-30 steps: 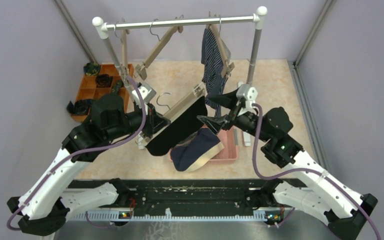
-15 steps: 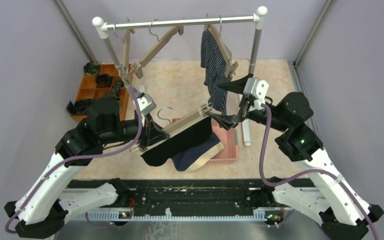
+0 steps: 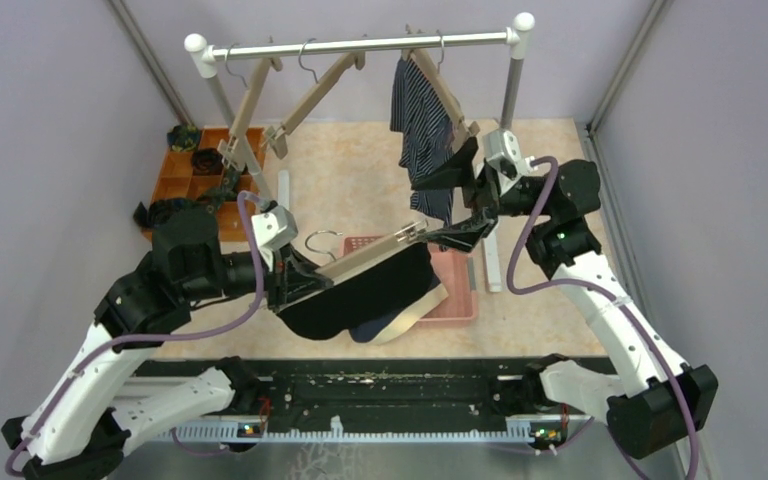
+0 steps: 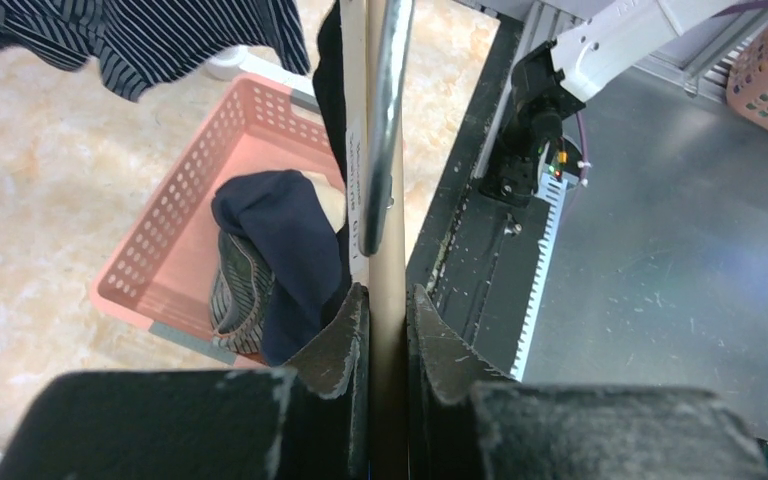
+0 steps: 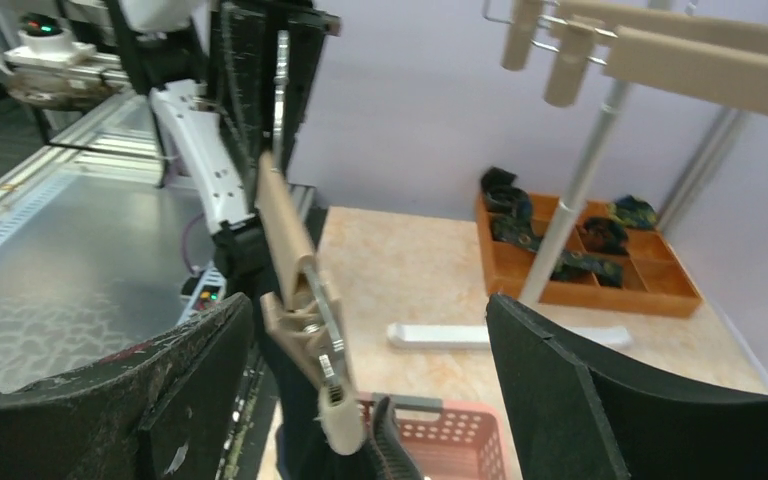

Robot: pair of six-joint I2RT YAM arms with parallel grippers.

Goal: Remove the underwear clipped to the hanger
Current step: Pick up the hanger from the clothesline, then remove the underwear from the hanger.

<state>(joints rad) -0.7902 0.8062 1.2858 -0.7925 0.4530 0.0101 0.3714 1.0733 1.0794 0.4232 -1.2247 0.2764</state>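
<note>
The wooden hanger (image 4: 388,265) was pinched by the left hand (image 4: 387,300) above the pink basket (image 3: 460,295), likely to steady it for unclipping the black boxers (image 3: 355,295); the right hand (image 5: 365,330) was spread around its clip (image 5: 310,325).

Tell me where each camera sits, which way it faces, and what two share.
Top external: above and behind the bases, looking down at the rack; both arms show, left end effector shut on the hanger, right end effector open.
Left wrist: on the left arm, looking down along the hanger into the basket; its fingers show.
Right wrist: on the right arm, facing the hanger's clip and orange tray; its spread fingers show.
Shared: top and left wrist both see the basket.
</note>
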